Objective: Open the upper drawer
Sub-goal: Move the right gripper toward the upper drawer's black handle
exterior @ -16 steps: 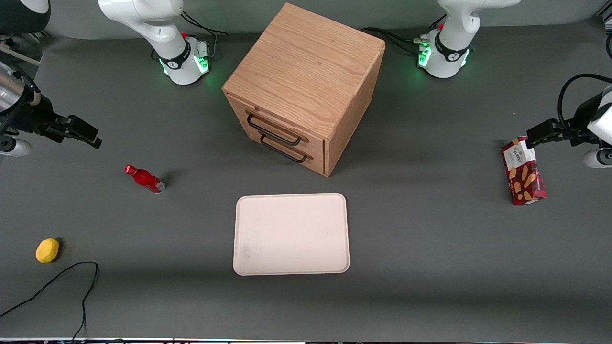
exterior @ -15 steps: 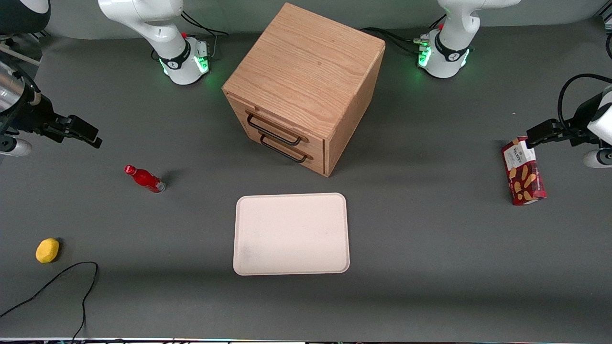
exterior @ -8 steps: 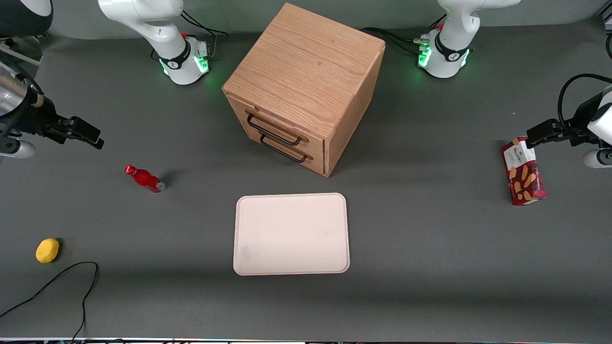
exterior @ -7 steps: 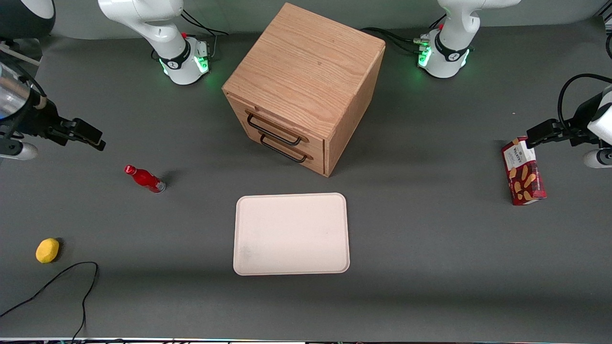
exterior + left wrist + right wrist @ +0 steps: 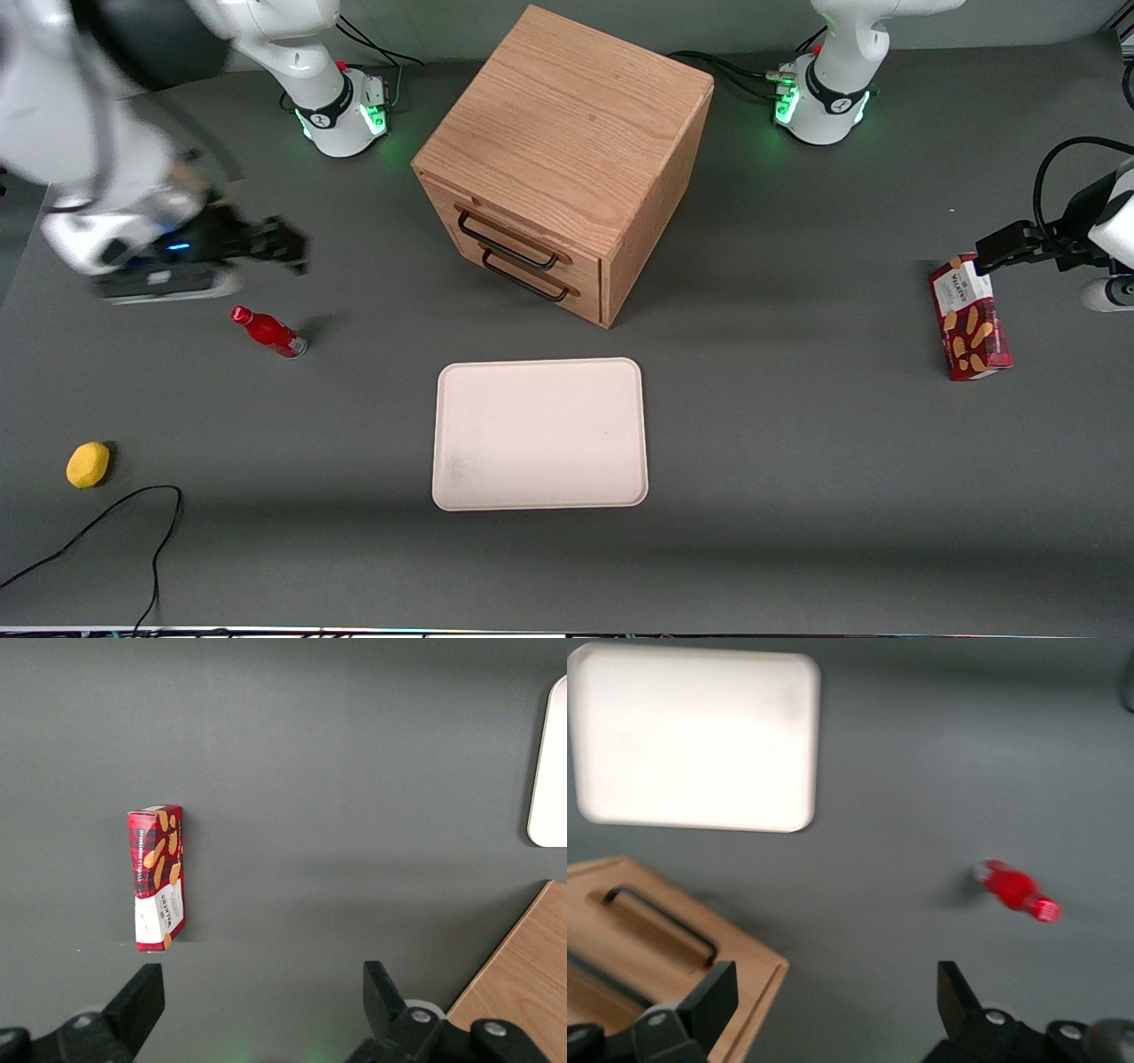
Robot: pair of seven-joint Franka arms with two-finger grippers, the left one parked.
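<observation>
A robotics lab: arm bases (image 5: 341,115) bolted to a grey table (image 5: 797,443).

Your gripper (image 5: 288,251) is motion-blurred above the table; nearby, the red bottle (image 5: 1017,891) smears too, and the cabinet (image 5: 647,948) is cropped.

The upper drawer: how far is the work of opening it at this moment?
Nothing is done yet: the upper drawer sits flush in the cabinet, like the lower drawer. In hand: the claw, open and empty, is above the table near the red bottle, apart from the handle. Left: reach the handle, grip it, pull.
</observation>
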